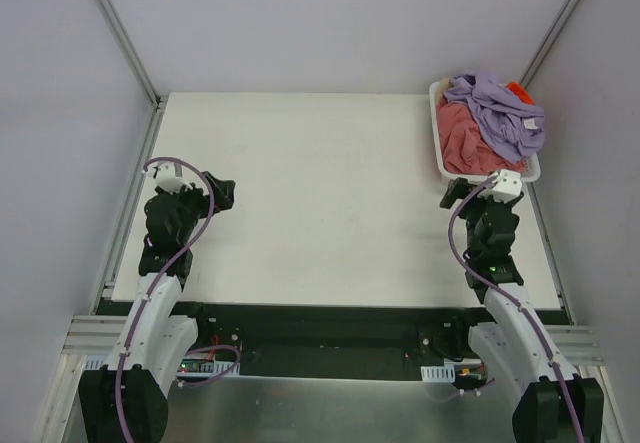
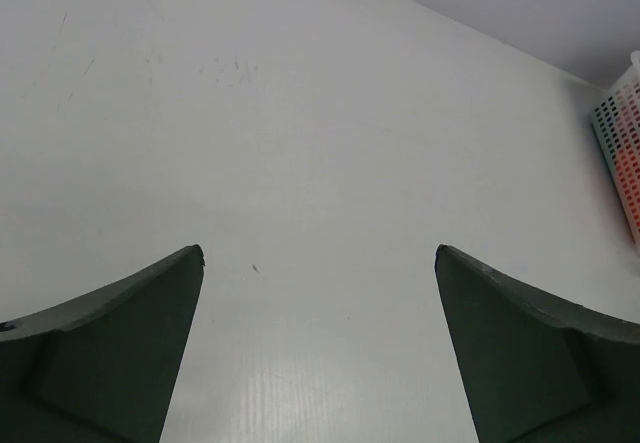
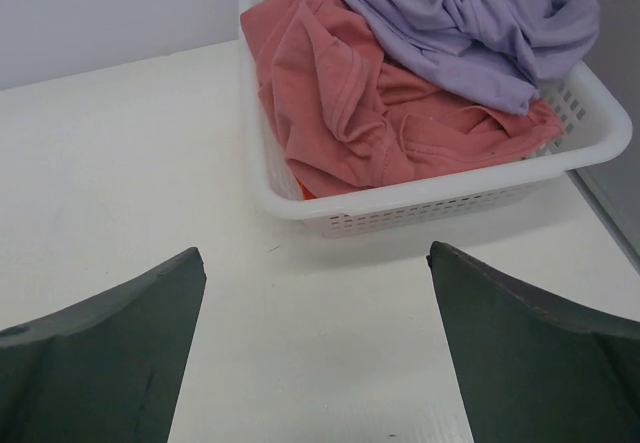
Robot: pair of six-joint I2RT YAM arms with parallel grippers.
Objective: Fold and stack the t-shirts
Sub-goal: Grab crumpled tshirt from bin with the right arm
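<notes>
White table (image 1: pixel 320 223) stretches ahead of me, with my arms at its near edge. My left gripper (image 2: pixel 318 253) hangs over the table's left side, jaws spread wide, holding nothing. My right gripper (image 3: pixel 315 251) is equally wide and empty, near the basket (image 3: pixel 420 213) in the far right corner. The t-shirts lie crumpled inside it: a purple shirt (image 3: pixel 450 23) (image 1: pixel 462 85) on a pink shirt (image 3: pixel 340 103), with orange cloth (image 1: pixel 517 90) and beige cloth showing behind.

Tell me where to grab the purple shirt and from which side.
Pinch a raised fold of the purple shirt, coming from above: it lies crumpled on top, and the basket walls would hinder a side approach. The open right gripper is nearest.
</notes>
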